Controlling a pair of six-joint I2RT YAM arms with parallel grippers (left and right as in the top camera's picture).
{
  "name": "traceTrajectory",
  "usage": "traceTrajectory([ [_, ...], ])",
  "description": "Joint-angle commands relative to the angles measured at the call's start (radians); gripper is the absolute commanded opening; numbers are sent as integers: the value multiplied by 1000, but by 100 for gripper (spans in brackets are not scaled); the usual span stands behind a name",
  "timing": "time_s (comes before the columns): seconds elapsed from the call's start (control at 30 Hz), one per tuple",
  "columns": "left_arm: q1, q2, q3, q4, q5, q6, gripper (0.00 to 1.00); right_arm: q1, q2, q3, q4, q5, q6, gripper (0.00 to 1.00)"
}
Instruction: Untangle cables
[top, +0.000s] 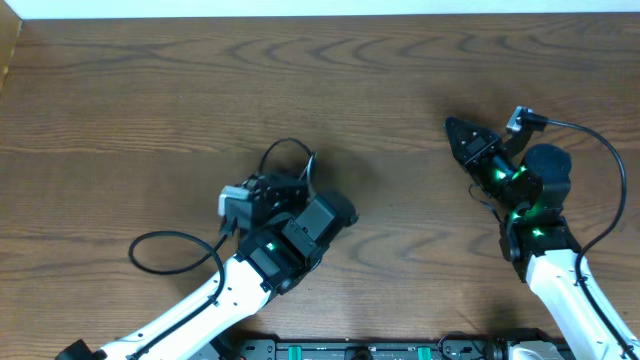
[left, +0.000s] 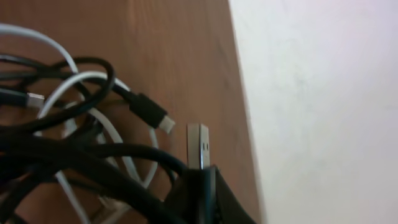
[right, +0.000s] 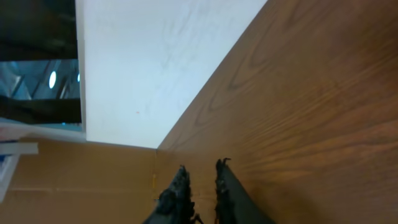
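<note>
Light, limp cables (left: 74, 134) hung bunched in the air from the left gripper (top: 268, 186), whose jaws seemingly clenched a stiff plug (left: 198, 146), the soundest hold; the right gripper (right: 202, 177) showed jaws narrowly parted, empty.

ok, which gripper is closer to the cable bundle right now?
Left. The left gripper is right at the cable bundle, and its wrist view is filled with the loops. The right gripper is well off to the bundle's right, with no cable in its wrist view.
</note>
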Motion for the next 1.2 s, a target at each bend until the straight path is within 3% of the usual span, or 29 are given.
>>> traceTrajectory([
  [0.0, 1, -13, 5, 122, 111, -39, 8, 29, 3, 13, 21, -2, 35, 21],
  [0.13, 1, -13, 5, 279, 232, -39, 8, 70, 3, 13, 80, -41, 35, 30],
  [0.3, 1, -13, 5, 374, 234, -39, 8, 133, 3, 13, 158, -75, -23, 32],
  [0.47, 1, -13, 5, 480, 235, -39, 8, 182, 3, 13, 200, -75, -90, 41],
  [0.83, 1, -13, 5, 650, 227, -39, 8, 221, 3, 13, 220, -75, -89, 43],
  [1.17, 1, -13, 5, 669, 231, -39, 8, 275, 3, 13, 234, -74, -89, 44],
])
